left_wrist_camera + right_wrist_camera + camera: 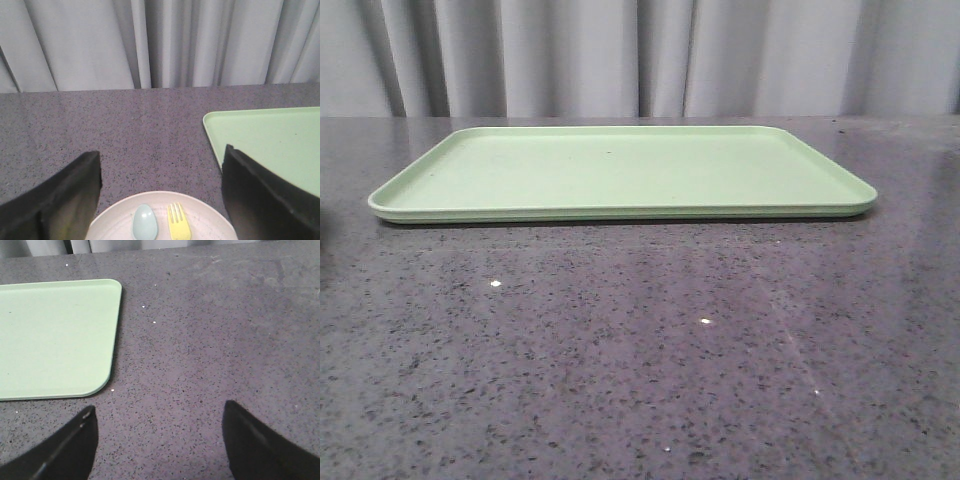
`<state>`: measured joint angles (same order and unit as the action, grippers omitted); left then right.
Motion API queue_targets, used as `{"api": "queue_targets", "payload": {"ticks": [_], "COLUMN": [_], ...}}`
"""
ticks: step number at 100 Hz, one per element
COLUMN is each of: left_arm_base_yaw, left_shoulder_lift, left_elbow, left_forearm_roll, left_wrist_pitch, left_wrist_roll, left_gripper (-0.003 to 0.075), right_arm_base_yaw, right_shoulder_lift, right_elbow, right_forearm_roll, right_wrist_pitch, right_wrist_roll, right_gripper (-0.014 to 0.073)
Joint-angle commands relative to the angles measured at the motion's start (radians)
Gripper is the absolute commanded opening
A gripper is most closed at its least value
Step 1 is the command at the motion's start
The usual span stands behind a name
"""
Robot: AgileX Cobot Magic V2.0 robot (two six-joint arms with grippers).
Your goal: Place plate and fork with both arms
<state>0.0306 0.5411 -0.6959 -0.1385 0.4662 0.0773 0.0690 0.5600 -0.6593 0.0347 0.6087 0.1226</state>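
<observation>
Plate (210,220) carrying fork (178,227) lies between left gripper's (160,200) partly open, empty fingers; right gripper (157,440) likewise spread, empty.

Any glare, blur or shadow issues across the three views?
Front view: small glare specks on the table, thin shadow under the tray. Left wrist view: soft focus; plate, fork and spoon cropped at the edge. Right wrist view: even light, dark blurred fingers.
</observation>
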Motion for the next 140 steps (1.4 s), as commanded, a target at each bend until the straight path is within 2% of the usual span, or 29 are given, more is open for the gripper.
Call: {"api": "queue_targets", "payload": {"ticks": [1,21,42,64,84,140], "left_arm_base_yaw": [0.013,0.102,0.206,0.218,0.268,0.267], "left_shoulder_lift": [0.011,0.069,0.161,0.286,0.397,0.627], "left_elbow": [-0.043,-0.121,-0.178,-0.178,-0.178,-0.178], "left_forearm_roll": [0.013,0.032,0.036,0.117,0.110,0.106], "left_wrist_pitch": [-0.027,0.105,0.157,0.218,0.257,0.317], "left_wrist_roll": [-0.003,-0.012,-0.030,-0.068,-0.077,-0.077], "left_gripper": [0.0461,0.0441,0.0441,0.0441,0.0441,0.0440], "right_arm_base_yaw": [-0.002,-0.002,-0.002,-0.002,-0.002,-0.002], "right_shoulder_lift": [0.010,0.010,0.010,0.010,0.010,0.010], "right_elbow": [-0.035,-0.035,-0.035,-0.035,-0.035,-0.035], "right_forearm_roll": [0.006,0.006,0.006,0.006,0.006,0.006], "right_wrist_pitch": [-0.081,-0.082,-0.083,-0.083,-0.082,-0.083], "right_wrist_roll": [-0.009,-0.009,-0.009,-0.009,-0.009,-0.009], "right_gripper": [0.0527,0.0527,0.0527,0.0527,0.0527,0.0527]}}
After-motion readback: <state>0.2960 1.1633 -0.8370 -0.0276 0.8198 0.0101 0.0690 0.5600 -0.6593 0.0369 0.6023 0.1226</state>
